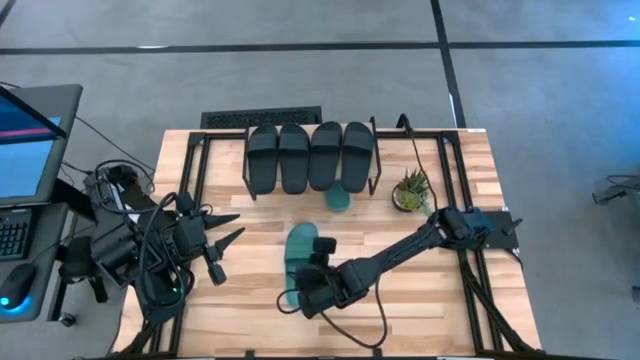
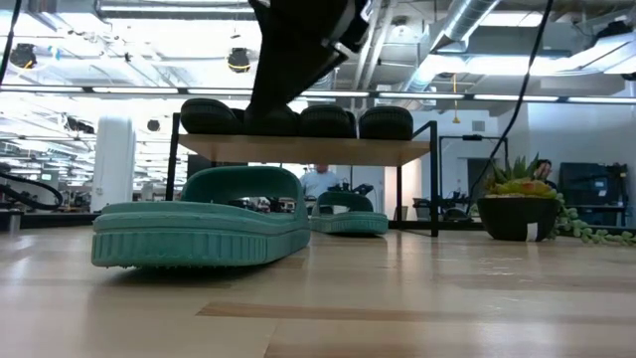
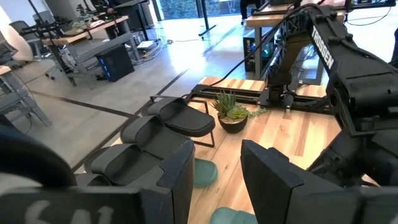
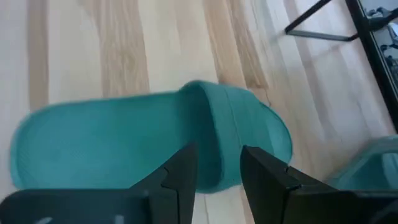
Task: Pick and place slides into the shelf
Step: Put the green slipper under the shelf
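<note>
Four black slides (image 1: pixel 310 155) lie side by side on the shelf's plank top (image 2: pixel 298 149). One teal slide (image 1: pixel 340 198) rests sole-down on the table, partly under the shelf (image 2: pixel 348 219). The other teal slide (image 1: pixel 298 245) lies flat on the table's middle (image 2: pixel 199 224). My right gripper (image 1: pixel 315 272) hangs above this slide, open, with its fingers over the strap (image 4: pixel 214 118); I see no contact. My left gripper (image 1: pixel 225 232) is moving, open, at the table's left, pointing toward the shelf (image 3: pixel 214 177).
A small potted plant (image 1: pixel 411 190) stands right of the shelf, near the right arm's forearm. Black frame rails run along the table's left and right sides (image 1: pixel 455 180). Bare wood lies along the near edge (image 1: pixel 430 320). A monitor and keyboard sit off the table's left.
</note>
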### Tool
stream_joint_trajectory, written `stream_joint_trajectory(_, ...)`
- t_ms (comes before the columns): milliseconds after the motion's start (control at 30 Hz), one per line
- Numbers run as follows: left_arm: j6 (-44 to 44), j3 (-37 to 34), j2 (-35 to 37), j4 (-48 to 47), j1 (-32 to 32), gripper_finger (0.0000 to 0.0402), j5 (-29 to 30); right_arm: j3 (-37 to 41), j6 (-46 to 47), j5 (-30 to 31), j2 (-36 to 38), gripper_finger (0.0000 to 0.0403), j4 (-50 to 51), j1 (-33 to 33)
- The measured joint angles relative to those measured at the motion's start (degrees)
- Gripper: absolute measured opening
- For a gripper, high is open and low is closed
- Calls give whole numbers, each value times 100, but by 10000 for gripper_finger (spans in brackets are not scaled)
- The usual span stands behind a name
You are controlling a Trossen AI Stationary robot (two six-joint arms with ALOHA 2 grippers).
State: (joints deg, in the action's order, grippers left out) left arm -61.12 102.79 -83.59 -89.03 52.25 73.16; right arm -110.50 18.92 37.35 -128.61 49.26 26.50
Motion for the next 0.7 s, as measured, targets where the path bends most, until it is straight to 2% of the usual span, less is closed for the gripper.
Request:
stream_joint_trajectory(200, 83, -645, 5, 213, 0, 122, -312, -135, -123, -116, 254, 98, -114, -27)
stream_joint_trajectory(300, 208, -1157, -1, 587, 3, 122, -363, -323, -389, -115, 706, 97, -267, 78)
stream_joint_trajectory(500, 372, -2132, -2, 1137, -56, 122, -74, -386, -1008, -149, 1885, 97, -84, 311)
stream_joint_trajectory(600, 806, -2628, -2, 1912, -317, 122, -194, -388, -1122, -132, 2547, 97, 186, 509)
stream_joint_trajectory(700, 1702, -3092, 0, 3141, -677, 122, -752, -388, -1154, -134, 3156, 97, 503, 818)
